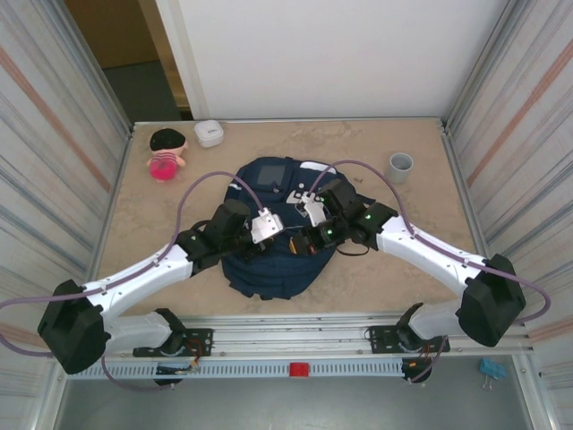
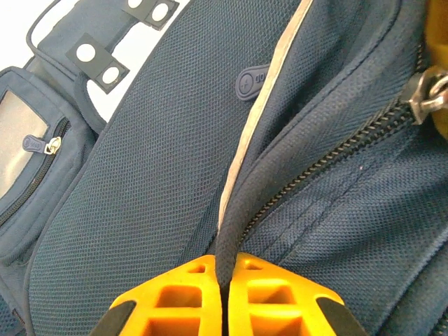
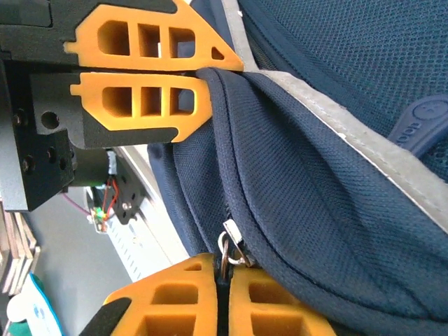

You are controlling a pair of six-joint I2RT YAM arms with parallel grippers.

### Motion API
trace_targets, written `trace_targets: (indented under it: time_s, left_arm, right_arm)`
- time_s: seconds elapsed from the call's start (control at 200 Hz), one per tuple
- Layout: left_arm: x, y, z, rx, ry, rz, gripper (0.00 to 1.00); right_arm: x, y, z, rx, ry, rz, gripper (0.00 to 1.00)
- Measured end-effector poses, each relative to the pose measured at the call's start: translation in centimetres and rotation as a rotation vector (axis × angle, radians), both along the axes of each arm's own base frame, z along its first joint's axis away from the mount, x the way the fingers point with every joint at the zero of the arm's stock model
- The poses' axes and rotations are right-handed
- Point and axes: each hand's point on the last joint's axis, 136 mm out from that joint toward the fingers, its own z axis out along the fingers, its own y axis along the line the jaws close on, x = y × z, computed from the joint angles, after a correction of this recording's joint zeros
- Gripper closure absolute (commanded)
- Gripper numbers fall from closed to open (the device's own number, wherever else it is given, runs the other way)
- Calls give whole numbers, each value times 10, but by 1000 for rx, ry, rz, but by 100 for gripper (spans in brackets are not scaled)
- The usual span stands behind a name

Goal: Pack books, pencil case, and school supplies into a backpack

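At mid-counter: backpack (image 1: pixel 269 273), navy woven mesh, pale trim stripe (image 2: pixel 262 105), black coil zip (image 2: pixel 329 157).
Left end effector (image 2: pixel 223 266): clamped on backpack's rounded piped edge.
Right end effector (image 3: pixel 221 266): opening at metal zip pull (image 3: pixel 234 238).
Far edge: grey cup (image 1: pixel 400 165), white box (image 1: pixel 209 133), doll (image 1: pixel 166 152).

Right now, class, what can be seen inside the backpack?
Only the backpack's navy outer fabric and a zipper whose visible stretch is closed; whatever lies inside is covered.

Navy backpack (image 2: pixel 140 175) with white trim stripe (image 2: pixel 264 105).
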Motion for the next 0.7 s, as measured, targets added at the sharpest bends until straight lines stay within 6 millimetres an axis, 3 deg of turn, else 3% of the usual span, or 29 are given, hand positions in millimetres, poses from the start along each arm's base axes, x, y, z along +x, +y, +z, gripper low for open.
trace_targets:
  time_s: [0.105,0.19,0.281,0.341,0.386,0.466,0.702]
  left_arm:
    - [-1,-6,4,-38,-11,-24,98]
    - [-2,-10,10,-96,-8,-59,97]
    - [-4,-8,15,-154,5,-89,96]
    - [-5,-6,18,-180,13,-101,96]
    - [-7,-5,19,-193,21,-113,96]
    - [-11,-7,21,-213,33,-143,95]
    - [-25,-12,23,-248,66,-227,95]
  right_arm:
    - [-4,2,11,25,-53,32,49]
    - [-5,-3,37,78,-155,64,45]
    - [4,-22,72,152,-304,45,43]
    - [11,-38,89,181,-406,17,31]
    - [14,-48,95,184,-480,14,29]
    - [15,-54,90,161,-568,58,27]
    - [28,-59,47,48,-720,301,30]
